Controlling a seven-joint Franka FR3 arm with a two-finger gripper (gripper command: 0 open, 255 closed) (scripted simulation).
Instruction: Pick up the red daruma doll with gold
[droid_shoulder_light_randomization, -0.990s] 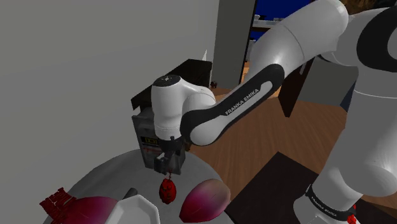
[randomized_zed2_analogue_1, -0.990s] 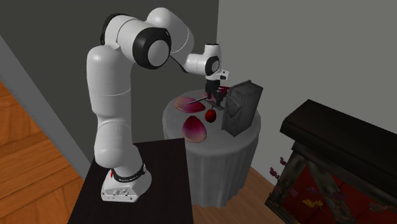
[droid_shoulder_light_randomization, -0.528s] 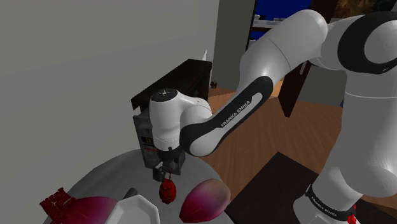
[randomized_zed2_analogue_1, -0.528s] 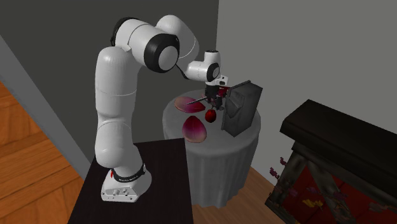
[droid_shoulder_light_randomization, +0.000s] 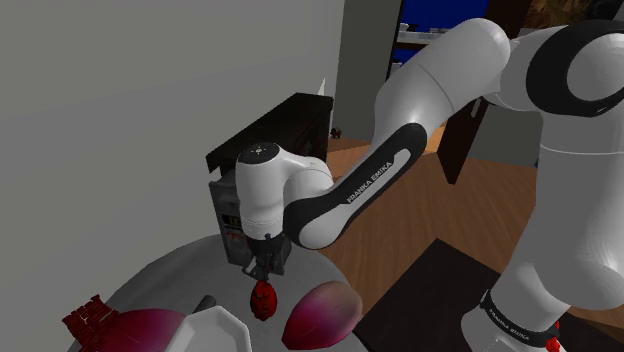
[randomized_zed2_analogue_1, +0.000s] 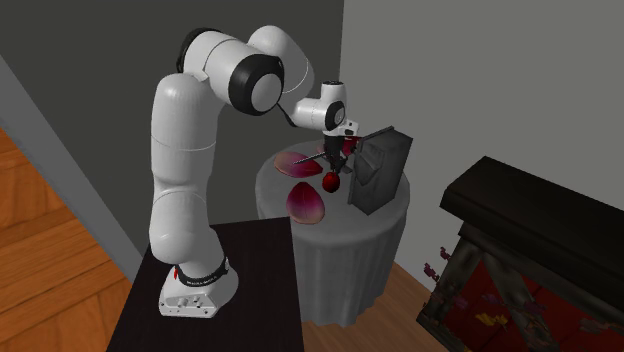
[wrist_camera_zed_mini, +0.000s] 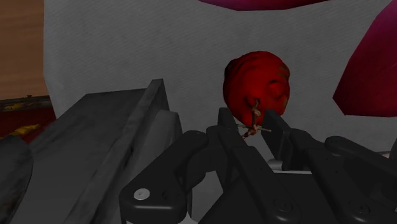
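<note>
The red daruma doll, dark red and rounded with a thin gold-brown cord at its top, stands on the round white table. In the shoulder view the doll sits straight under my black gripper, which points down at it. In the wrist view my gripper has its two fingers drawn in on the doll's cord end, one finger on each side. In the second exterior view the doll rests below the gripper, beside the dark box.
A dark grey box stands upright right behind the gripper. Magenta leaf-shaped pieces lie beside the doll, with a white dish and a red spiky object nearer the table's edge. A black cabinet stands off the table.
The arm has sunk a little toward the doll, and the fingers have gone from wide apart to shut around its top. The doll has not moved.
</note>
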